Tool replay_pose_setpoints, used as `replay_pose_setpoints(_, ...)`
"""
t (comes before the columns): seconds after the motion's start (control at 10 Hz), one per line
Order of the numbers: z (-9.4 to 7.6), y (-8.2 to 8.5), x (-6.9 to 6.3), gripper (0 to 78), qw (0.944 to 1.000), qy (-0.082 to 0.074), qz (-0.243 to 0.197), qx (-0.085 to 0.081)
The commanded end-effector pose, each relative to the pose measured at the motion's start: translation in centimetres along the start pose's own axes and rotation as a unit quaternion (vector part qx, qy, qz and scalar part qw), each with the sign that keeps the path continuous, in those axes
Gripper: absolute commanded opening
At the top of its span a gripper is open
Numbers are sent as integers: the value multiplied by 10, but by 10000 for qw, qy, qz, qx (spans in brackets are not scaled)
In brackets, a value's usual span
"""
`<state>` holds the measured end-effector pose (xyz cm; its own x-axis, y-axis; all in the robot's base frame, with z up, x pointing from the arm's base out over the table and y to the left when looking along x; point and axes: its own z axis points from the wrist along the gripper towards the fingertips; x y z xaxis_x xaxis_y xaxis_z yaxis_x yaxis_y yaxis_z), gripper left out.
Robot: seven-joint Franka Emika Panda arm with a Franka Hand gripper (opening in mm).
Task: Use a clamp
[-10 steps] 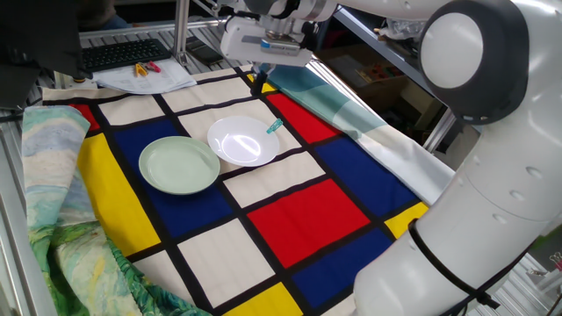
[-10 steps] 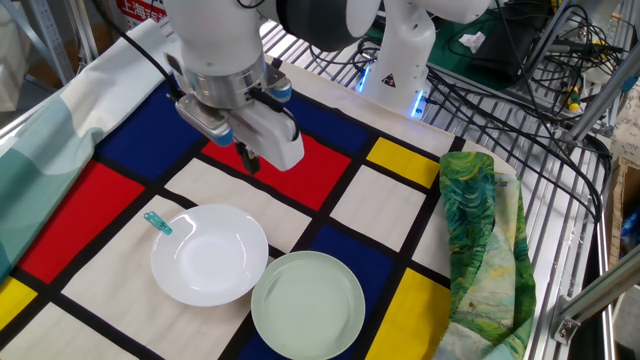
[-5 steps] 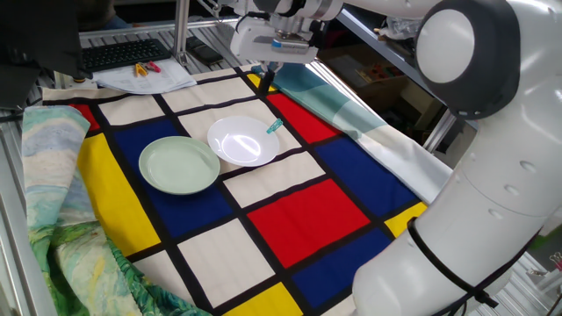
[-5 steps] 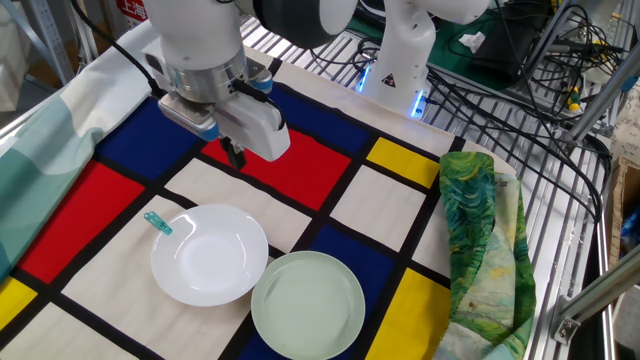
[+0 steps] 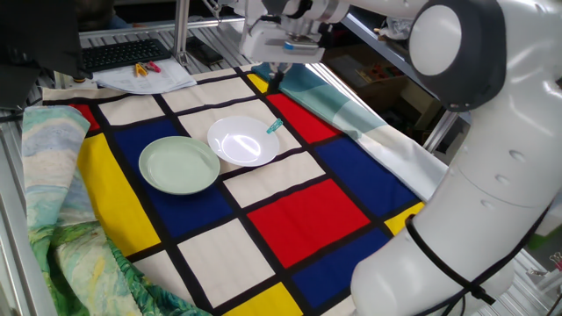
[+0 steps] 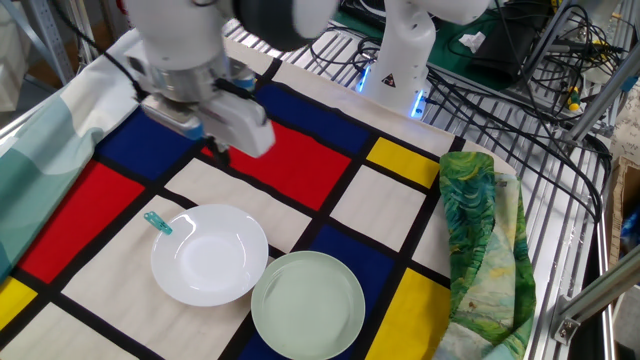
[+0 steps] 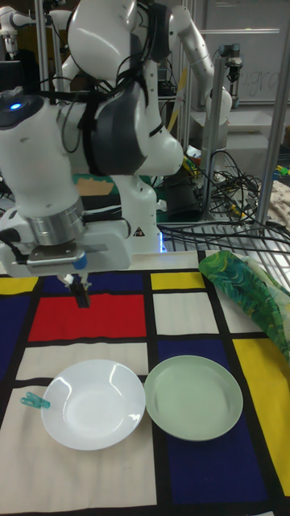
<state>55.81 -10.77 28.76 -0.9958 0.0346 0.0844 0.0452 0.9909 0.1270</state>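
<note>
The clamp is a small teal clip sitting on the rim of the white plate. It shows again in the other fixed view and in the tall view, at that plate's left edge. My gripper hangs above the cloth beyond the clamp, over the far edge of the table. Its dark fingers look pressed together with nothing between them, so it stands shut. In the other fixed view the gripper is above a red square, apart from the clamp. The tall view shows the gripper likewise.
A pale green plate sits beside the white one. A teal cloth drapes along one table edge and a green patterned cloth along another. Papers and a keyboard lie beyond the table; cables run behind the robot base.
My gripper has drifted sideways above the cloth, to the right in one fixed view and to the left in the other. The clamp and both plates have stayed put.
</note>
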Motion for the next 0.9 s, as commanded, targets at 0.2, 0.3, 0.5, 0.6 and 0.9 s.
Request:
replay_pose_setpoints(0.2, 21, -74, -13, 0, 9981, -78, -584, -176)
replay_pose_setpoints(0.3, 29, -78, -13, 0, 9977, -122, -600, -278)
replay_pose_setpoints(0.5, 40, -84, -12, 0, 9970, -207, -624, -401)
replay_pose_setpoints(0.6, 41, -84, -13, 0, 9970, -220, -628, -402)
replay_pose_setpoints(0.9, 42, -86, -13, 0, 9969, -221, -628, -423)
